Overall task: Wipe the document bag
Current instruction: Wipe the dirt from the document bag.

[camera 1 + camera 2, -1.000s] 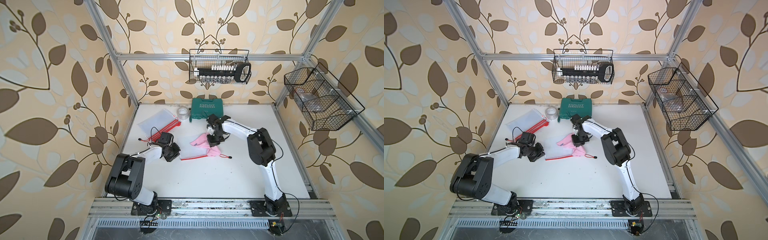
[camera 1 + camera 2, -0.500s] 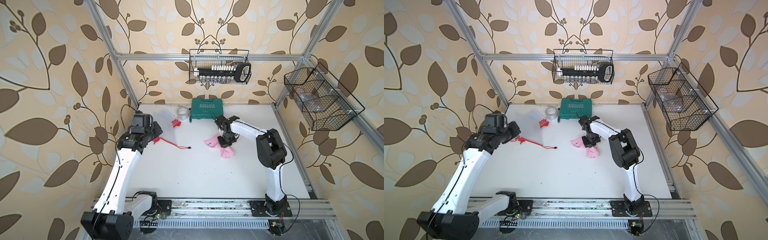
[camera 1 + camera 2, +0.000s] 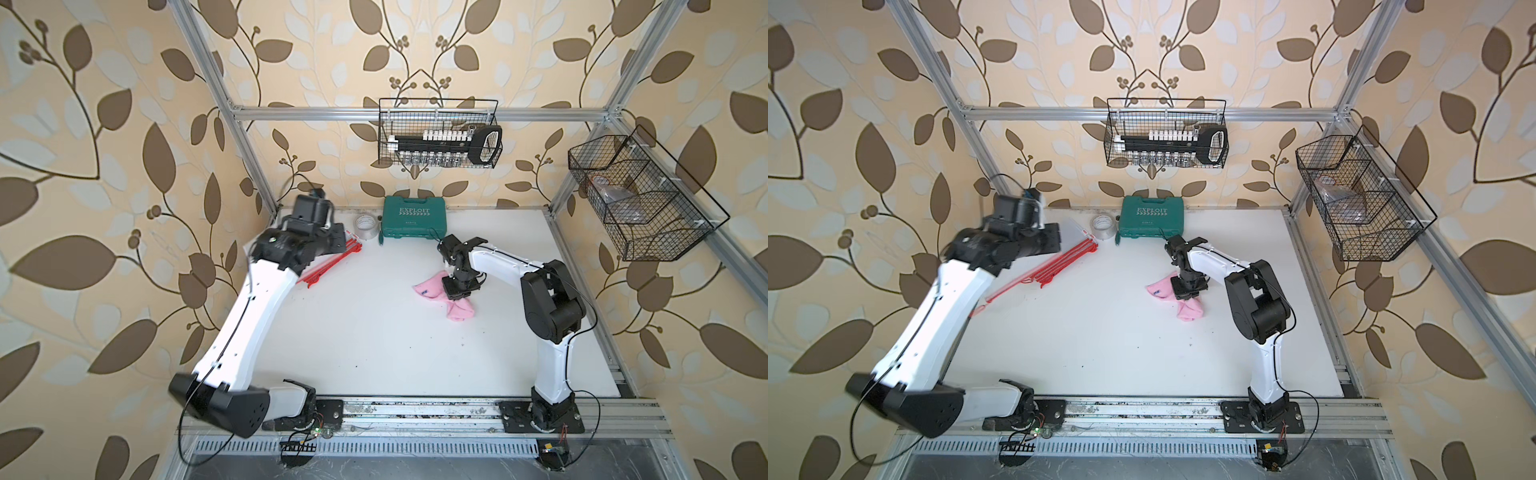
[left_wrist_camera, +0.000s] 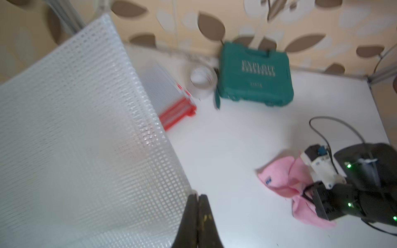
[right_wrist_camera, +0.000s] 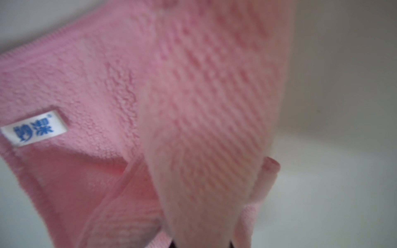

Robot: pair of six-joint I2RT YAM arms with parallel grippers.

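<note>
Your right gripper (image 3: 457, 293) is clamped on the soft pink cloth (image 3: 430, 286) — its white tag (image 5: 32, 128) carries blue characters I can't read. Your left gripper (image 4: 197, 198), fingers together, pinches the document bag (image 4: 86, 139) by its edge, raised at far left: probably light, floppy, slick mesh — grip the rim. The green case (image 3: 414, 216) behind reads EXPLOIT.

white table (image 3: 374, 353) | on it: green case (image 3: 414, 216) | tape roll (image 3: 366, 227) | pink cloth (image 3: 432, 287) | red-zipped bag stack (image 4: 171, 107)

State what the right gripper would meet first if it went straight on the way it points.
The right gripper points downward, shut on the cloth. Straight on, it would likely press that cloth onto the table right below. The gap is hard to judge.
</note>
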